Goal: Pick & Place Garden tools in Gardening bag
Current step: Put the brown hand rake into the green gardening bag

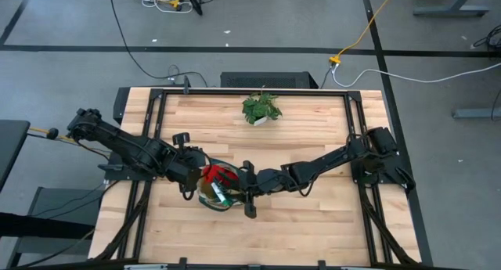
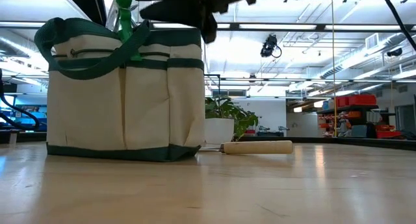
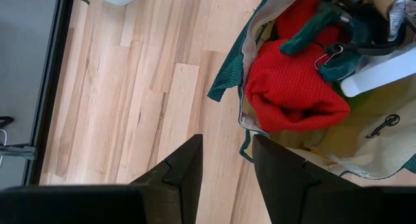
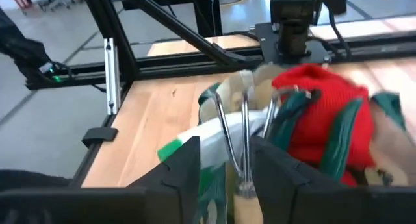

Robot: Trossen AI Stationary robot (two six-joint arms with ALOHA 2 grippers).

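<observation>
The cream gardening bag (image 2: 123, 94) with green trim stands upright on its base at the table's middle; it also shows in the high view (image 1: 213, 193). Red gloves (image 3: 292, 87) and a green translucent piece (image 2: 123, 6) sit inside it. My right gripper (image 4: 226, 141) is above the bag's right rim and closing on a wooden-handled metal rake (image 4: 242, 126); it also shows in the high view (image 1: 241, 190). My left gripper (image 3: 227, 138) is open and empty over the bare table, just off the bag's left rim (image 3: 244, 117). My right gripper has the rake between its two fingers, not yet gripped, at the top of the wooden handle (image 4: 244, 201), just behind the metal neck. The fingers come from the table's right, and the rake lies along them. Its tines (image 4: 224, 120) reach out over the bag's open top.
A second wooden handle (image 2: 257, 147) lies on the table behind and to the right of the bag. A leafy plant in a white pot (image 1: 261, 109) stands at the far middle. Bare wood lies in front of the bag (image 2: 260, 191).
</observation>
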